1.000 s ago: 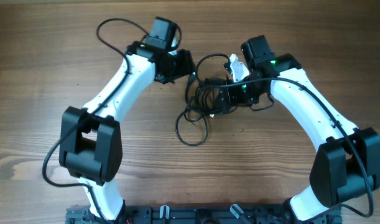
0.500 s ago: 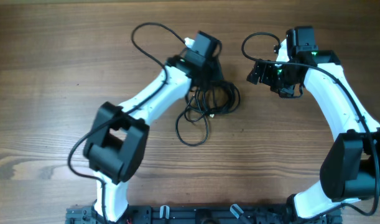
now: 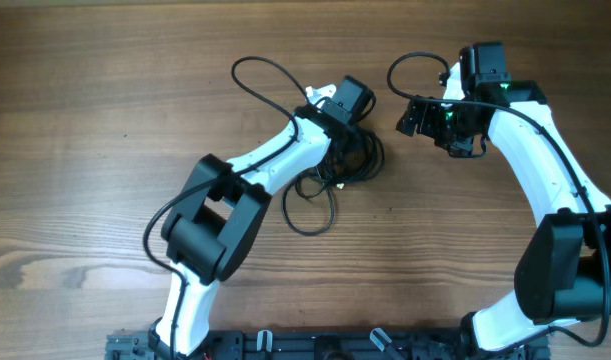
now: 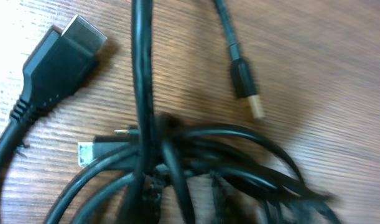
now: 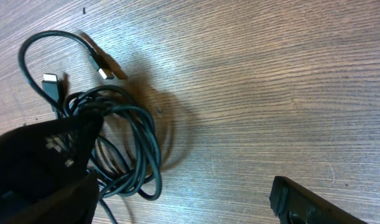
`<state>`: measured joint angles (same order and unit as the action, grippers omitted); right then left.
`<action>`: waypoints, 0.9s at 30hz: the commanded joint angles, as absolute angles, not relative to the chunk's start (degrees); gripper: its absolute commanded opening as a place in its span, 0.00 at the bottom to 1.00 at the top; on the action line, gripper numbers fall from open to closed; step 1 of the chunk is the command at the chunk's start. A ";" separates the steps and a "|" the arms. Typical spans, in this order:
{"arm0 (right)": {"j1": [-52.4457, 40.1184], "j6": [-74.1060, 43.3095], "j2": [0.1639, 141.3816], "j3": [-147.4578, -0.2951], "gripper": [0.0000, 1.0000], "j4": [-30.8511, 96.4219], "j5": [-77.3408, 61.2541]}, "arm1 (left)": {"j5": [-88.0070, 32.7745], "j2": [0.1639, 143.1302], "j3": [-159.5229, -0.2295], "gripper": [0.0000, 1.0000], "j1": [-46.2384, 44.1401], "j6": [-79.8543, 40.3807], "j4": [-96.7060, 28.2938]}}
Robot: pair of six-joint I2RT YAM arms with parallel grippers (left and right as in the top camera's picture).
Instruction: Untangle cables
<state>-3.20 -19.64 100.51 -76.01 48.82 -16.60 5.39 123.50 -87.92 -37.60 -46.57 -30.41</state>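
Cables [image 4: 143, 93], thin black rubbery cords, coil tangled on grained wooden table [image 3: 85, 150].

Desk [image 3: 105, 120]: mid-brown wood with fine darker grain streaks running across.
Cables [image 3: 365, 160]: black all over, with a faint sheen.
Big plug [image 4: 59, 59], left of the Cables' knot: black body, silver metal tip.
Small plug [image 4: 245, 84], up and right of the Cables' knot: black sleeve, gold tip.
Left arm [image 3: 270, 165], over the Cables: white links, black joints.
Right arm [image 3: 530, 160], right of the Cables: white links, black joints, small green light [image 3: 504, 86].
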 commanded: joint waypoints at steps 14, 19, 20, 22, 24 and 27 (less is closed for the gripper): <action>-6.09 9.06 101.06 -76.38 0.75 43.51 -39.48 | -21.28 110.83 -88.09 0.04 -32.71 -25.65 -33.50; -6.22 12.01 101.06 -76.38 0.66 43.03 -44.53 | -31.53 110.34 -88.09 0.04 -29.08 -25.65 -33.26; -6.24 12.01 101.08 -76.38 0.60 42.81 -45.21 | -32.38 110.34 -88.09 0.04 -29.08 -25.65 -33.21; -7.01 12.08 101.43 -76.38 0.47 42.61 -45.04 | -33.87 110.34 -88.09 0.04 -29.08 -25.65 -33.01; -7.27 11.70 102.65 -76.38 0.22 42.30 -44.01 | -35.16 110.32 -88.09 0.04 -29.06 -25.65 -32.80; -6.48 1.26 102.87 -76.47 0.04 41.41 -34.11 | -34.85 110.24 -88.09 0.04 -27.75 -25.71 -32.88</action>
